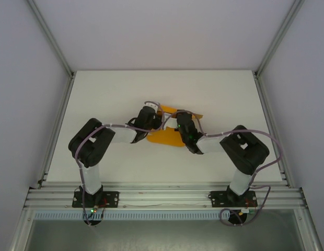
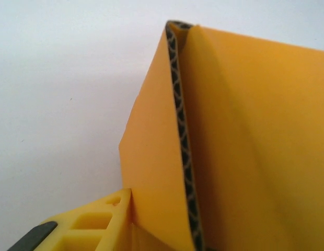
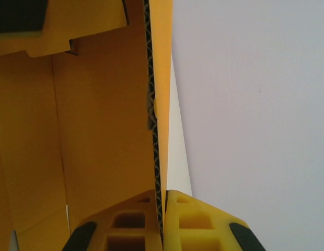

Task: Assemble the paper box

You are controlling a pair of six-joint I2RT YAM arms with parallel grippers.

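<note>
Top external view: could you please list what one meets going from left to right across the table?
Left arm's elbow, left gripper, right gripper, right arm's elbow; the paper box overlaps both grippers.

The paper box (image 1: pixel 165 138) — orange-yellow corrugated card, seemingly half-folded with a doubled wall upright — lies central on the table (image 1: pixel 115 89).

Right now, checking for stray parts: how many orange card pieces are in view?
1: the paper box, mid-table between left gripper and right gripper, partly hidden under them.
</note>
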